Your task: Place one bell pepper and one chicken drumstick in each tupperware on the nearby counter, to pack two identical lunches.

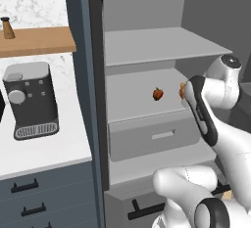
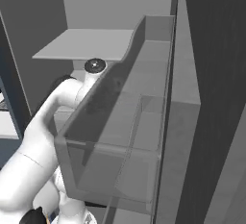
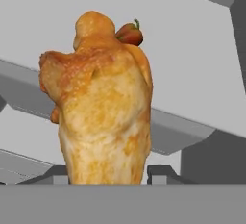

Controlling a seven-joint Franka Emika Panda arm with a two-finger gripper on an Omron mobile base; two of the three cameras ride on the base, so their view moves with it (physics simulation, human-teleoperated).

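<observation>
Right up against my hand camera is a chicken drumstick (image 3: pixel 103 107), standing upright between the two dark fingertips (image 3: pixel 161 174), one on each side of its lower end. Both tips press against its sides, so I read the gripper (image 3: pixel 108 175) as clamped on the drumstick. Behind the drumstick's top, just to its right, a bell pepper (image 3: pixel 129 33) sits on the grey fridge shelf (image 3: pixel 192 64). From the left base view, I see that pepper (image 1: pixel 158 94) on the middle shelf (image 1: pixel 132 95) of the open fridge, above the drawer (image 1: pixel 152 136). A sliver of orange drumstick (image 1: pixel 182 91) shows near the pepper, on its right, at the edge of the arm's hand.
</observation>
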